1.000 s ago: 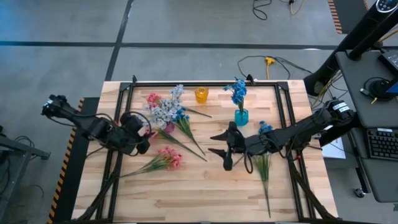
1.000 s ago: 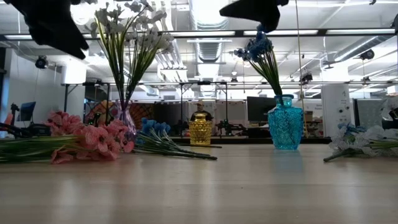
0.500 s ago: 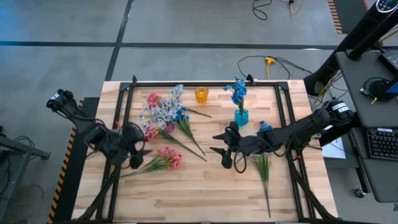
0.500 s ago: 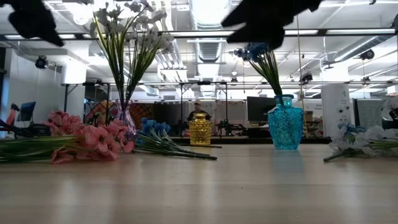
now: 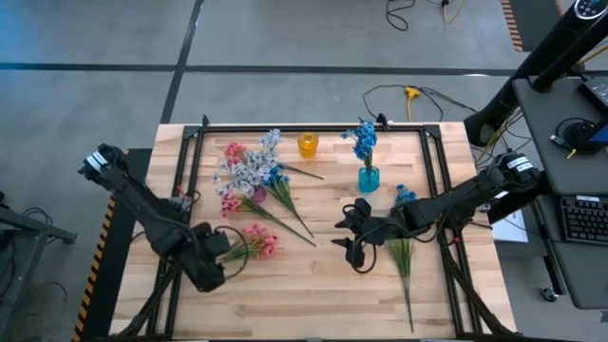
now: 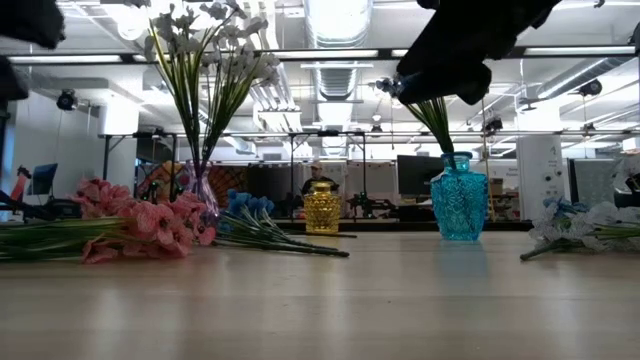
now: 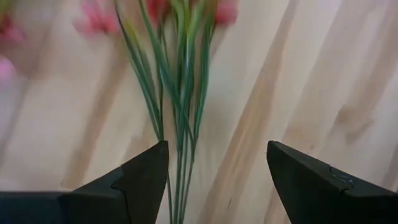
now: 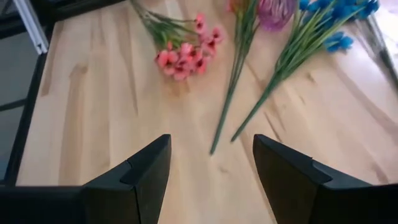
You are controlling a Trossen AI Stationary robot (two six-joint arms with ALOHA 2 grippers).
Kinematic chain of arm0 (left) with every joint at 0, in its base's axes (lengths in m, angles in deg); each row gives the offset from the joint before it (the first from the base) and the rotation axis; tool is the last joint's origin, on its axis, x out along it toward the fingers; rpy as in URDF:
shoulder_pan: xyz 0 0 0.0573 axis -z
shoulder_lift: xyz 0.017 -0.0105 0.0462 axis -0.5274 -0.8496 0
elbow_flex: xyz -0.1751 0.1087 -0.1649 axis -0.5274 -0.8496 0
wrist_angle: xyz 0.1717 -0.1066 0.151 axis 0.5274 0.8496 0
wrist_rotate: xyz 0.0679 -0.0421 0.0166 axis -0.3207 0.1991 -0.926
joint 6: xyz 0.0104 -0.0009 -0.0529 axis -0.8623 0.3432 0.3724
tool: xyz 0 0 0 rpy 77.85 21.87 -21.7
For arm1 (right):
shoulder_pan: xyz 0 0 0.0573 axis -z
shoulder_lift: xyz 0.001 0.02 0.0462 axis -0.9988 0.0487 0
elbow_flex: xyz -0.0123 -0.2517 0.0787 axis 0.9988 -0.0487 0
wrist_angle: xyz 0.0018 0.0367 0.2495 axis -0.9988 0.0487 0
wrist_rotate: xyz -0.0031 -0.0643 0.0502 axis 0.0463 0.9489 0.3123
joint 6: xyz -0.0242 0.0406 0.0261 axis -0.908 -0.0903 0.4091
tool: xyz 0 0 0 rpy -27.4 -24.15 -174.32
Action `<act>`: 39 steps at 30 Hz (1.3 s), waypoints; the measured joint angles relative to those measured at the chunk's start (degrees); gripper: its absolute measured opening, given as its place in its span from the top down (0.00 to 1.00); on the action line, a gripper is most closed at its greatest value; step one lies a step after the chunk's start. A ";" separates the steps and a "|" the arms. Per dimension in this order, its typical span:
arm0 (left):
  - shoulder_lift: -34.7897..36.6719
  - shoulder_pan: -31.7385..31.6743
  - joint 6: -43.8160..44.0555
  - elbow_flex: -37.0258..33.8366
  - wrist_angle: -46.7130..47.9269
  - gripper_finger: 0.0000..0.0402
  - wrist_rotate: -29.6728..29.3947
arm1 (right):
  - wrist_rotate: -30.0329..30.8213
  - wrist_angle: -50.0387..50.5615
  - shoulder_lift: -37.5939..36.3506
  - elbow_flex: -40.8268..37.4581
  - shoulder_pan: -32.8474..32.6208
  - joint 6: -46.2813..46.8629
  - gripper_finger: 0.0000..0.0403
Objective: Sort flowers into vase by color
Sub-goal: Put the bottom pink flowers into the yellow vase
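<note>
My left gripper (image 5: 217, 255) (image 7: 217, 180) is open and hangs above the table over the green stems (image 7: 180, 124) of a pink sprig (image 5: 253, 241), one finger to each side and touching nothing. My right gripper (image 5: 348, 239) (image 8: 211, 168) is open too, raised over the table's middle near the blue vase (image 5: 369, 178), which holds blue flowers (image 5: 361, 138). White flowers (image 6: 205, 50) stand in a purple vase (image 6: 203, 190). A yellow vase (image 5: 307, 144) stands empty. Blue sprigs (image 5: 283, 190) lie flat by the purple vase.
Another blue-and-white sprig (image 5: 404, 242) lies under my right arm, toward the table's right. A pink blossom (image 5: 233, 150) lies near the far left. Black frame rails (image 5: 190, 142) run along the table's sides. Bare wood (image 5: 304, 294) lies along the near edge.
My left gripper has swung from beside the purple vase toward the near edge and now hangs over the pink sprig's stems. My right gripper has drifted a little toward the near and right edges. No flower has moved.
</note>
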 joint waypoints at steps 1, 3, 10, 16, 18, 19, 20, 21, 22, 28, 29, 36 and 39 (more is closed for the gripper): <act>-1.33 0.37 0.60 0.00 0.01 0.37 0.43 | 0.00 -0.01 0.00 0.02 -0.33 0.15 0.46; -3.72 0.71 1.34 0.00 0.05 0.37 0.61 | 0.09 -0.04 -0.02 0.02 -0.74 0.32 0.46; -9.99 0.71 2.85 -0.17 2.62 0.37 1.43 | 0.19 -0.04 -0.02 0.01 -1.04 0.38 0.46; -13.33 0.74 2.59 -0.26 2.59 0.37 1.87 | 0.18 -0.04 -0.07 0.00 -1.15 0.38 0.46; -14.03 0.74 2.32 -0.40 2.55 0.37 1.88 | 0.20 -0.04 -0.07 0.00 -1.15 0.33 0.46; -14.22 0.74 2.33 -0.65 2.54 0.37 1.91 | 0.20 -0.04 -0.07 0.02 -1.15 0.17 0.46; -14.37 0.74 2.50 -0.89 2.60 0.37 2.07 | 0.20 -0.04 -0.07 0.01 -1.15 0.13 0.46; -14.44 0.74 2.74 -1.10 2.53 0.37 2.64 | 0.20 -0.04 -0.07 0.02 -1.15 0.12 0.46; -14.52 0.77 2.98 -1.43 2.35 0.37 3.47 | 0.20 -0.04 -0.07 0.00 -1.15 0.10 0.46; -14.83 0.90 3.90 -4.29 0.44 0.37 4.43 | 0.20 -0.02 -0.07 0.00 -1.15 -0.01 0.46; -14.83 0.89 3.94 -4.60 0.18 0.38 4.41 | 0.20 -0.02 -0.07 0.01 -1.15 -0.01 0.46; -15.04 0.89 4.30 -4.76 -0.04 0.61 4.13 | 0.20 -0.01 -0.07 0.00 -1.15 -0.04 0.46; -15.05 0.89 4.68 -4.76 -0.07 0.78 4.28 | 0.20 -0.02 -0.07 0.00 -1.15 -0.04 0.46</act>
